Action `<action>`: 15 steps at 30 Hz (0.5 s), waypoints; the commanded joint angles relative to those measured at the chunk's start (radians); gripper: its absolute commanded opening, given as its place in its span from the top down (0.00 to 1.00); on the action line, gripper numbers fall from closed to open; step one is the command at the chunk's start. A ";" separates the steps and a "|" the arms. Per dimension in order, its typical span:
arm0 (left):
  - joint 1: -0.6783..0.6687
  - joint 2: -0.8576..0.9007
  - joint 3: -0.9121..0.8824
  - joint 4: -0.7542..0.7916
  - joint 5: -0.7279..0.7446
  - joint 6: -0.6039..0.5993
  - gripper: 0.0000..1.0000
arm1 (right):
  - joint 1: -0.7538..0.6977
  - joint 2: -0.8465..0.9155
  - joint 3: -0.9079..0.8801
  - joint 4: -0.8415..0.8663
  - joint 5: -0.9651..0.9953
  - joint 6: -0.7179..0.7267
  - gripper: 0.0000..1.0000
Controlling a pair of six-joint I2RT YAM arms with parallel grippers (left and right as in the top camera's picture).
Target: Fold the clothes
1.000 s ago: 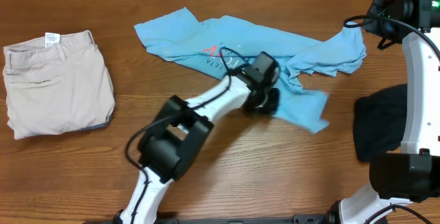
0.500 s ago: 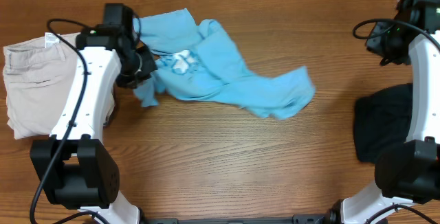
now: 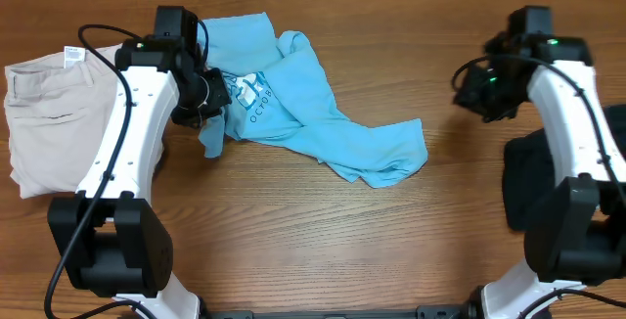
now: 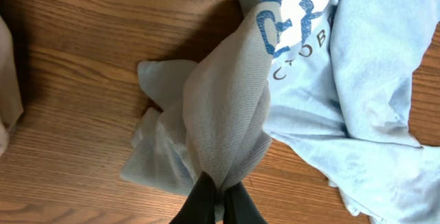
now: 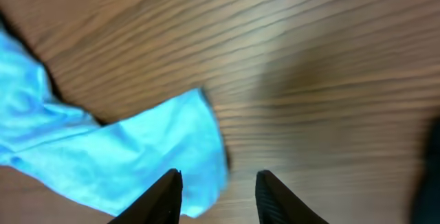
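Note:
The light blue T-shirt (image 3: 323,113) lies crumpled across the middle of the table, lettering showing near its left end. My left gripper (image 3: 210,104) is shut on a bunched fold of the shirt (image 4: 227,107), and its tips (image 4: 220,191) pinch the cloth well above the wood. The beige shorts (image 3: 68,113) lie folded at the far left. A black garment (image 3: 548,182) sits at the right edge. My right gripper (image 3: 474,92) hovers open to the right of the shirt. In the right wrist view this gripper (image 5: 220,179) has nothing between its fingers, and the shirt's end (image 5: 137,155) lies below.
The wooden table (image 3: 323,250) carries all the garments. The shorts' edge (image 4: 7,80) lies close to the left of my left gripper. The black garment's dark edge (image 5: 433,162) shows at the right of the right wrist view.
My left gripper has dragged the shirt from the table's middle to the left, next to the shorts. The right arm has swung in from the far right corner, its jaws slightly wider.

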 commanded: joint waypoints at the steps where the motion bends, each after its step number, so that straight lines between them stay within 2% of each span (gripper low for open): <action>1: -0.006 -0.003 -0.002 0.000 0.011 0.027 0.96 | 0.050 0.011 -0.091 0.051 -0.038 -0.020 0.61; 8: -0.006 -0.003 -0.002 0.000 0.011 0.027 0.96 | 0.142 0.041 -0.219 0.205 -0.059 -0.016 0.59; 15: -0.006 -0.003 -0.002 -0.003 0.010 0.037 0.96 | 0.164 0.071 -0.270 0.338 -0.002 -0.005 0.58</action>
